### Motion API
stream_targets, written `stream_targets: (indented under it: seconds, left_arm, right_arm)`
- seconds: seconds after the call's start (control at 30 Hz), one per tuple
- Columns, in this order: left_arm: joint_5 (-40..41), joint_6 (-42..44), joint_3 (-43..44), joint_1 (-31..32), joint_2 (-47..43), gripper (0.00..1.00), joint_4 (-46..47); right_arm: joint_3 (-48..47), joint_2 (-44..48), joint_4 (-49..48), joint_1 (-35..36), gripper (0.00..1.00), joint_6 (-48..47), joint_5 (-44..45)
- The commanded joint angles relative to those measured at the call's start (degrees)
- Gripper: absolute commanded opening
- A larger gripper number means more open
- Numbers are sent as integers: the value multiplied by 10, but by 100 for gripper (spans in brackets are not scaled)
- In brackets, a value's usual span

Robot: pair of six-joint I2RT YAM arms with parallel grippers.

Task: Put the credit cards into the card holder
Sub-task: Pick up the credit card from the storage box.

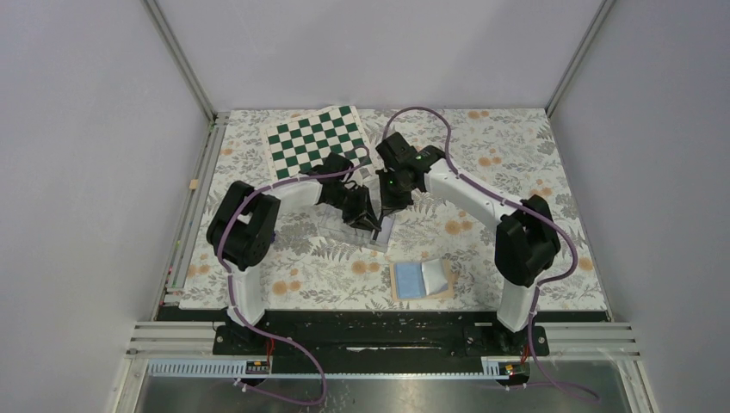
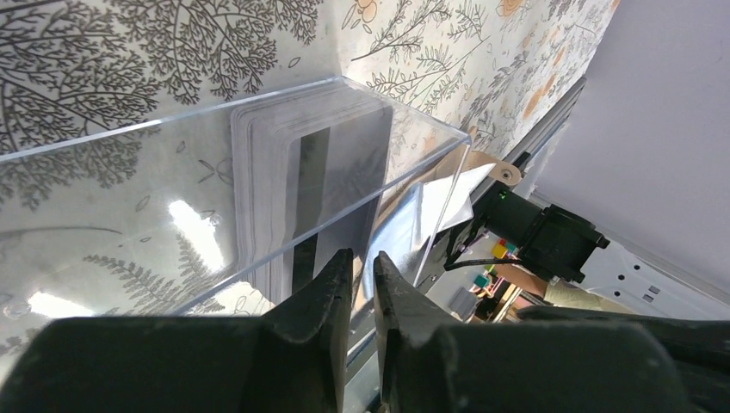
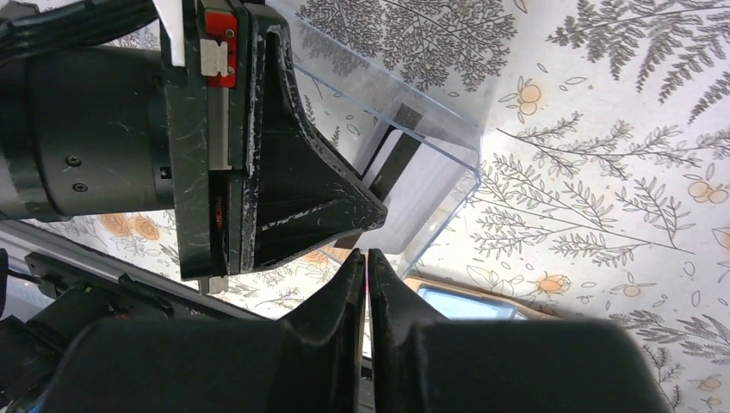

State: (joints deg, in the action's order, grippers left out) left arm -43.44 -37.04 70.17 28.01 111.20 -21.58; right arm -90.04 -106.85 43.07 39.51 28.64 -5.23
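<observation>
A stack of credit cards point(image 2: 284, 185) stands on edge inside a clear plastic box point(image 2: 129, 198) at mid-table point(image 1: 349, 231). My left gripper point(image 2: 362, 258) is closing on the cards in the box, its jaws a narrow gap apart; in the top view it is at the box's right end point(image 1: 370, 220). My right gripper point(image 3: 368, 256) is shut and empty, just outside the box's open end point(image 3: 422, 185). The tan card holder point(image 1: 422, 280) lies open, light-blue side up, near the front edge point(image 3: 465, 303).
A green-and-white chessboard mat point(image 1: 317, 139) lies at the back left. The floral cloth point(image 1: 516, 155) covers the table. Grey walls and metal rails close in the sides. The two arms cross close together over the box.
</observation>
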Motion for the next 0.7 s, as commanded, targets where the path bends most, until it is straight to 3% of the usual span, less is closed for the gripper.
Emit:
stream_targets:
  seconds: [0.0, 0.07, 0.2, 0.53, 0.67]
  left_arm:
    - [-5, 2, 23, 11, 4, 15, 6]
    - [9, 10, 30, 16, 11, 15, -11]
    - [45, 17, 32, 19, -3, 0, -34]
    - [206, 45, 47, 19, -171, 0, -108]
    - [206, 27, 11, 17, -249, 0, -79]
  right_arm:
    - [15, 38, 6, -13, 12, 5, 7]
    - [23, 51, 6, -17, 20, -1, 7]
    - [43, 87, 5, -23, 41, -15, 18]
    - [107, 226, -30, -33, 94, -39, 7]
    - [156, 277, -71, -54, 100, -32, -57]
